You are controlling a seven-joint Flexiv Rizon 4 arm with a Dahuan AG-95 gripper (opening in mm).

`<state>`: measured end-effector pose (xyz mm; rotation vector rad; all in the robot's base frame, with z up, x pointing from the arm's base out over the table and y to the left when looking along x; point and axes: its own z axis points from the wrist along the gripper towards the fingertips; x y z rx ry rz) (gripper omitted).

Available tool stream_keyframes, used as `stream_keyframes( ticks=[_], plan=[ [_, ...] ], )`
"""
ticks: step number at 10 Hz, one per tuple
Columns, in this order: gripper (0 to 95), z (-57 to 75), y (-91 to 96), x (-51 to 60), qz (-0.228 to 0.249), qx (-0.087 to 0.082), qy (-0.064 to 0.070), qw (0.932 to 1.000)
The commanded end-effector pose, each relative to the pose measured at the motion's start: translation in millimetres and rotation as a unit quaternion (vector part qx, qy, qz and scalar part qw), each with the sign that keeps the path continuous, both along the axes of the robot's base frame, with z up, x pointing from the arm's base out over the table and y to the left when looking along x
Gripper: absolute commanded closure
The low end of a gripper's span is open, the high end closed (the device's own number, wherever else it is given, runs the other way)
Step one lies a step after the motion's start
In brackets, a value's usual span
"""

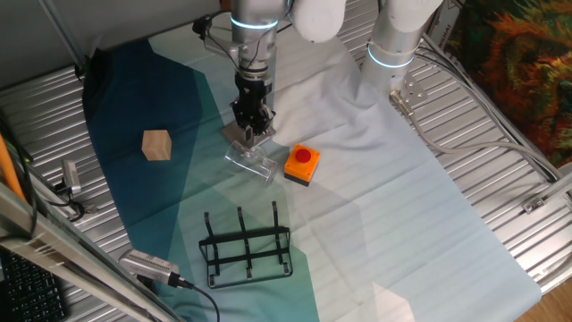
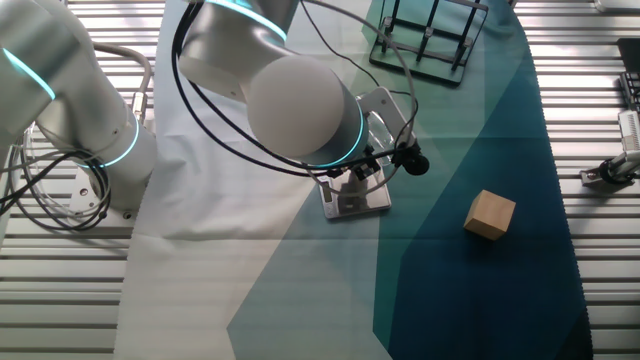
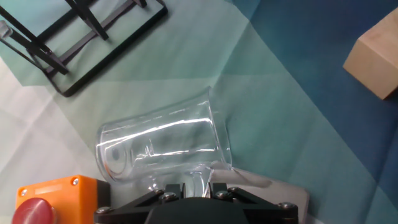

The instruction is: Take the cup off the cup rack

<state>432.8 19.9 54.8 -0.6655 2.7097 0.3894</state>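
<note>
The desk (image 1: pixel 465 233), draped in smooth teal and white cloth over ribbed metal, is carrying everything. The cup rack (image 1: pixel 247 246), black wire with upright prongs, is standing bare, well apart from the claw (image 1: pixel 253 132). The orange button box (image 1: pixel 302 165) is sitting just beside the claw, the tan wooden cube (image 1: pixel 156 145) farther off. The cup (image 3: pixel 163 146), clear glass, is lying on its side directly below the claw, its long axis running across in front of it, handle between the fingers.
</note>
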Motion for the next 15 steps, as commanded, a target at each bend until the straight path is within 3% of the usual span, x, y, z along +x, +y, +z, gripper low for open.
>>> stream_keyframes(
  ticks=[1,15],
  plan=[
    [76.0,-2.1,0.4,1.2,0.0,-0.003,-0.001,1.0],
    [76.0,-0.9,1.1,7.6,0.005,-0.012,0.002,0.9999]
  ],
)
